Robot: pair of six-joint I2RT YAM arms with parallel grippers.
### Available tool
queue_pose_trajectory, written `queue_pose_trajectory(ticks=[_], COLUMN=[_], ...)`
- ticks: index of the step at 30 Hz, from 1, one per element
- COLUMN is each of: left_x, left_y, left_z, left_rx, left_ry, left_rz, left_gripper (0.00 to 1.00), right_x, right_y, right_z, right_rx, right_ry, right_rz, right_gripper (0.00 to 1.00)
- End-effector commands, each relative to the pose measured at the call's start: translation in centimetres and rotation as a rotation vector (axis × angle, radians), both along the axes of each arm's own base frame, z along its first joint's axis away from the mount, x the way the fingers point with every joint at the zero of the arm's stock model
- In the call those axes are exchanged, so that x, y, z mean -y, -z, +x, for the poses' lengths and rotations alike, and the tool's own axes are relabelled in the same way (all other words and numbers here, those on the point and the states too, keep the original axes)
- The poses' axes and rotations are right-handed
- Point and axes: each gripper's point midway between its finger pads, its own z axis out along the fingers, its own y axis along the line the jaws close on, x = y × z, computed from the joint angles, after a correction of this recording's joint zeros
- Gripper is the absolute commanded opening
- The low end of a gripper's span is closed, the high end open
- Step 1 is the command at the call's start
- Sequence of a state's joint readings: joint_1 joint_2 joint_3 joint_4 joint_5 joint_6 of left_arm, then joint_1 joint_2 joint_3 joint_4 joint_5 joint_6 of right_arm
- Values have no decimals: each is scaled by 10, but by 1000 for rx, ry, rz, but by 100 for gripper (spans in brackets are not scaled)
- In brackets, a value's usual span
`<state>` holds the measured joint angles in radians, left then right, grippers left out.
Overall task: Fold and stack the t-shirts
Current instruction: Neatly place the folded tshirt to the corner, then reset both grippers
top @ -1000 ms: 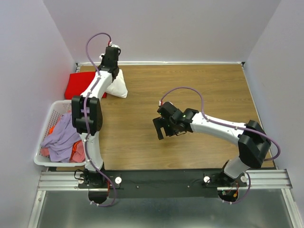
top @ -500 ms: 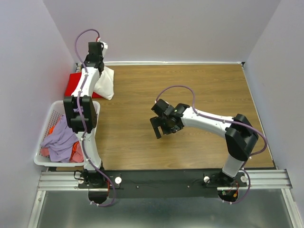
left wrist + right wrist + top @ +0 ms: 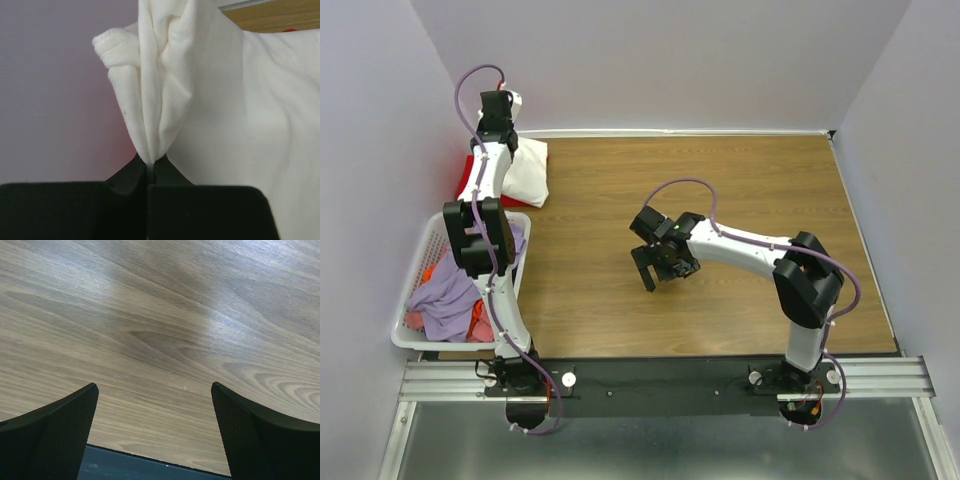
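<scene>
View from above: the left end effector [image 3: 500, 135] reaches to the 10 o'clock corner of the tabletop [image 3: 720, 180], gripping the white t-shirt [image 3: 528, 172]. The shirt hangs and rests there as a loose bundle. A sliver of the red t-shirt [image 3: 466, 182] shows beside and partly under it, at 9 o'clock of the bundle. The laundry basket [image 3: 428, 232], holding other clothes, sits at 8 o'clock. The right end effector [image 3: 655, 270] hovers near the tabletop's centre, well apart from both shirts.

Left wrist view: the left end effector [image 3: 150, 167] is pinched tight on a narrow gathered ridge of the white t-shirt [image 3: 160, 100]; the rest drapes toward 3 o'clock.

Right wrist view: the right end effector [image 3: 154, 387] is spread wide and empty over the bare tabletop [image 3: 165, 315].

Risk, as judged: so small a pinch may slip under the cloth's weight. The bundle may also settle creased, or drag the red t-shirt askew, because only one point is held.
</scene>
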<state>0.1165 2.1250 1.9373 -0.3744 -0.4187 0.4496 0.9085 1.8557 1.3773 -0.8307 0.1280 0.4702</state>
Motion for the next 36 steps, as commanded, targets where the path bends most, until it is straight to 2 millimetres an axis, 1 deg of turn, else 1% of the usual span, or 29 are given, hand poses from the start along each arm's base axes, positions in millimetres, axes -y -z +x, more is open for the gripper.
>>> queue_pose_trajectory(ticks=[1,3,8,9,10,11,16,18,19,20,22,23,24,25,26,28,29,31,32,33,34,35,36], left_x=[-23,-30,-49,-57,-58,-65,-75,-77,-78,-78,-76,-74,-72,-70,-66,-58,-50,-33,-16,-6,5,18,33], left_y=[13,14,30,27,29,28,28,28,27,27,25,18,15,11,2,-8,-19,-31,-48,-57,-66,-87,-94], left_z=[8,8,5,3,3,0,-3,-2,-2,-1,1,3,5,7,8,12,13,19,22,24,25,21,21], left_rx=[18,24,12,17,17,20,11,19,22,28,45,63,80,99,122,157,192,237,295,320,349,395,432], left_ry=[-60,-91,-165,-192,-199,-220,-253,-265,-268,-268,-260,-256,-242,-237,-226,-204,-194,-146,-115,-92,-71,-47,-33], left_rz=[58,72,117,127,127,135,176,188,191,192,175,166,151,133,123,95,70,21,-35,-65,-102,-140,-215], left_gripper=[0,0,0,0,0,0,1,12,23,47,64,77,81,84,86,87,87,86,87,87,87,87,87], right_x=[3,2,-2,-4,-5,-5,-8,-9,-9,-9,-9,-9,-10,-11,-11,-10,-8,-1,4,9,15,28,35], right_y=[2,5,10,10,11,11,14,15,16,17,18,18,19,18,18,16,15,12,10,8,2,-2,-7], right_z=[2,2,3,4,4,4,6,7,8,9,9,10,11,12,13,17,20,26,32,35,40,52,59], right_rx=[-16,-27,-46,-48,-52,-54,-59,-61,-62,-63,-65,-67,-66,-63,-62,-53,-38,-21,-1,7,24,48,64], right_ry=[5,1,-4,-8,-8,-11,-17,-19,-20,-20,-21,-18,-20,-20,-20,-11,-5,25,44,63,85,135,162], right_rz=[-38,-43,-48,-49,-50,-51,-54,-56,-60,-63,-67,-69,-69,-65,-66,-68,-75,-81,-88,-92,-89,-94,-92], right_gripper=[100,100,100,100,100,100,100,100,99,99,99,100,100,100,100,99,100,99,100,100,100,100,99])
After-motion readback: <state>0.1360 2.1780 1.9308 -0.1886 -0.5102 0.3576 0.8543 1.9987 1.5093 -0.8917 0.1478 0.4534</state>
